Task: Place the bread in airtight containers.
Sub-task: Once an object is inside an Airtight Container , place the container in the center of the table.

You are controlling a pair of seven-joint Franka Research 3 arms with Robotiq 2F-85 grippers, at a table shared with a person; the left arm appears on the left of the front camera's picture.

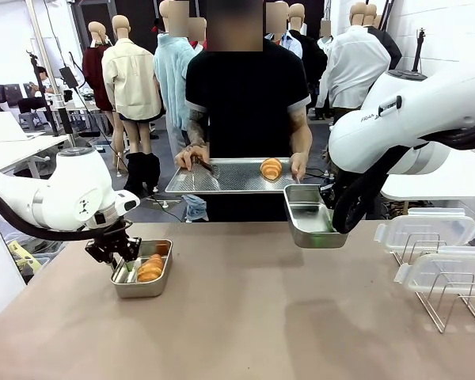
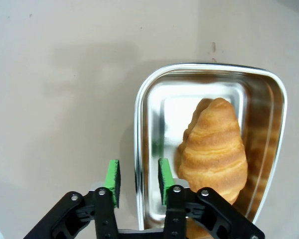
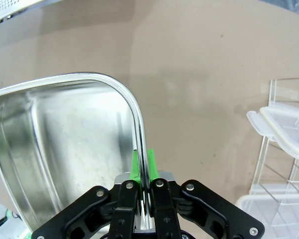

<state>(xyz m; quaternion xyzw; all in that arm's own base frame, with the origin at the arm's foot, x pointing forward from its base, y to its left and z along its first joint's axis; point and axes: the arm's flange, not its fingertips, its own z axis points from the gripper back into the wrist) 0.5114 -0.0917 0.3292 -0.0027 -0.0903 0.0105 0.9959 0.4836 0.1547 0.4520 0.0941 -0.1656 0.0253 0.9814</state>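
The croissant lay lengthwise in the left pan. The left gripper was spread astride its wall, and the right gripper pinched the empty pan.

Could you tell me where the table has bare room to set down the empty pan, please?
The wide middle and near part of the table, between the left pan and the lids, is bare. It is crowded at the left pan, where the left gripper straddles its rim, and by the lids.

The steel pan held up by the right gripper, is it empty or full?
Empty: the pan in the right gripper is bare metal inside, no croissant.
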